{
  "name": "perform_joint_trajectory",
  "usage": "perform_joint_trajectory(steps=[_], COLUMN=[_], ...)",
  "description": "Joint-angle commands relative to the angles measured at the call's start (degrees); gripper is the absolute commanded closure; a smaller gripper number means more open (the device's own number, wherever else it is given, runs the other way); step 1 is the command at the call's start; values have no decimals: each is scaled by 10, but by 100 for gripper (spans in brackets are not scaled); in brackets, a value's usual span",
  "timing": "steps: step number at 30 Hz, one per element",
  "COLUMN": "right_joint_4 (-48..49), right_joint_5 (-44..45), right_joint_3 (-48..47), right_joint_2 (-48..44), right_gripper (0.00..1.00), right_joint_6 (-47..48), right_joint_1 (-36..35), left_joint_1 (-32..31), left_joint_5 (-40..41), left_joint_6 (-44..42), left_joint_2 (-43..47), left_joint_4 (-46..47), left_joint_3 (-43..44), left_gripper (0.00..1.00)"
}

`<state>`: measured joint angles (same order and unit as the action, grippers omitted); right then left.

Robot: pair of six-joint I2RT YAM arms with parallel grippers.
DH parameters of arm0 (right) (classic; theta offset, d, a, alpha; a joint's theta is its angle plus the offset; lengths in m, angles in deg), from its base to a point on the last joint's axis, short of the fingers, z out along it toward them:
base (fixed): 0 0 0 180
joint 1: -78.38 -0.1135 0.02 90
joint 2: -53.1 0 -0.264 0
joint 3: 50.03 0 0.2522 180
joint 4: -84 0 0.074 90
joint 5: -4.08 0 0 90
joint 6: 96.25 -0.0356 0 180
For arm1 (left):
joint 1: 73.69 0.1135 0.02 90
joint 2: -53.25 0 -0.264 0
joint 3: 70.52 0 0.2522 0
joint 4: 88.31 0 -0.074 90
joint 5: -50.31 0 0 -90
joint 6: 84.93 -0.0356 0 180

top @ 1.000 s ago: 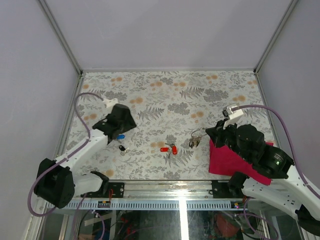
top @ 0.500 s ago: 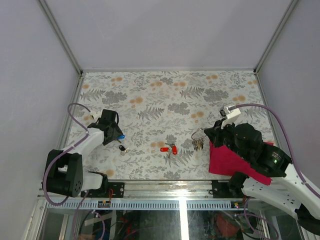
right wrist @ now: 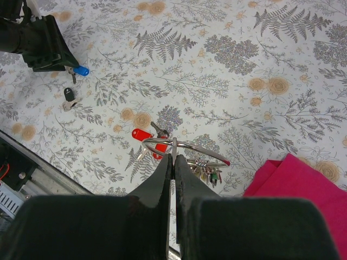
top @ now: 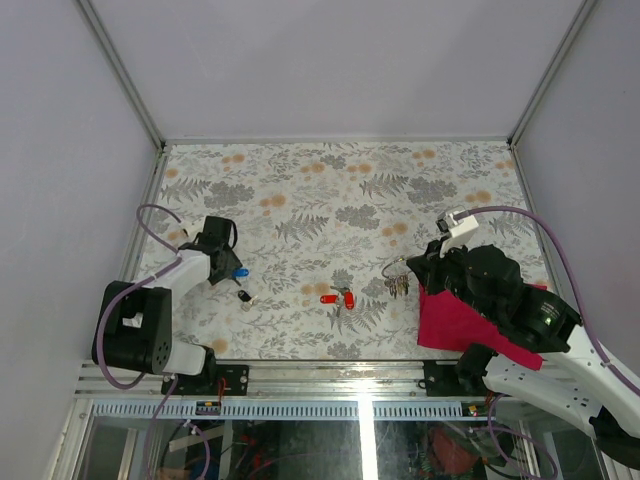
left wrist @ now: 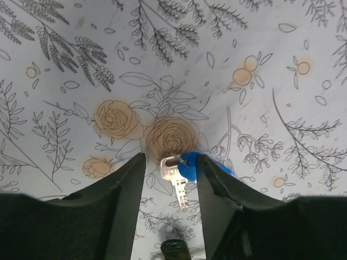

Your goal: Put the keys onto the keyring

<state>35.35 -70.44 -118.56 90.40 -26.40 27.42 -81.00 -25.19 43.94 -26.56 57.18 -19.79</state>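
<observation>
Drawn back and lowered since a second ago, the left gripper (left wrist: 170, 162) straddles, fingers spread, the blue key (left wrist: 187, 169) on the table (left wrist: 271, 32), probably light, slick and best pinched by its plastic head, while the right gripper (right wrist: 173, 160) clamps the thin keyring (right wrist: 187, 145).

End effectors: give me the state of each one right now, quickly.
Left end effector: open, one finger on each side of the blue key, not clamped.
Right end effector: closed, holding the keyring.
</observation>
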Motion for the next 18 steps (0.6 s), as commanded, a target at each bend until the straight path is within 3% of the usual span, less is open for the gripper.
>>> perform_joint_trajectory(steps=[1,7,12,18], right_joint_4=[32,32,32,29], right_joint_5=[-1,-2,-1,0], right_joint_3=[-11,-10,-8,-8], right_joint_2=[-2,-5,-8,-10], right_gripper=[100,100,100,100], right_joint_6=[-3,-3,-4,-7], right_joint_1=[-2,-2,-2,-2], left_joint_1=[6,6,6,-17], left_joint_5=[13,18,2,-58], left_joint_6=[1,-2,-6,-20], left_joint_2=[-15,-24,-18,0], left_joint_4=[36,34,41,66], left_joint_3=[21,28,15,-11], left_gripper=[61,76,95,100])
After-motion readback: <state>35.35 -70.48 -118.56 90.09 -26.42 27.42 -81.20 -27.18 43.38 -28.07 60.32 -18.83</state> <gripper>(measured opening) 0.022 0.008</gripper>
